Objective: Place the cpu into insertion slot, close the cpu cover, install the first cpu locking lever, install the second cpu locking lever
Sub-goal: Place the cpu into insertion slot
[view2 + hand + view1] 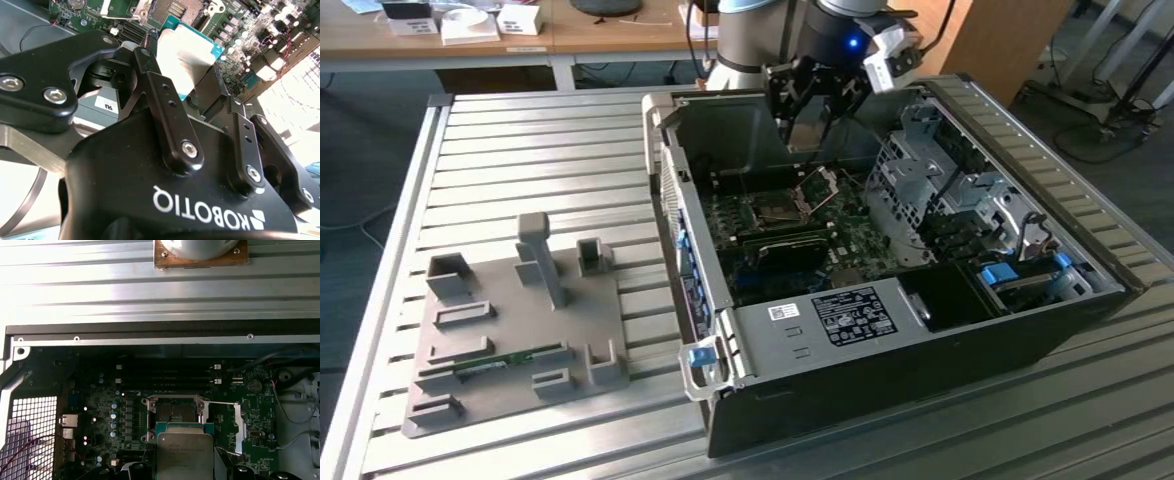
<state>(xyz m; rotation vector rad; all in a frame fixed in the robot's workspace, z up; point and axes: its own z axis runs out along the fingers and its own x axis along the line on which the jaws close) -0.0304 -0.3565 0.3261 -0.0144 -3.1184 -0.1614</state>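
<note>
cpu (192, 45) partly behind pincer (181, 67)

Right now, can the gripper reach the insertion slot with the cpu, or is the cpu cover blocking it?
Probably yes: the gripper holds the cpu near the insertion slot, and the cpu cover stands open, off it.

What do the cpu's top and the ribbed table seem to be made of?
The cpu: top looks like dull silver-grey metal with a matte sheen, on a teal-green board rim. The table: likely aluminium, pale ribbed slats with brushed glare.
</note>
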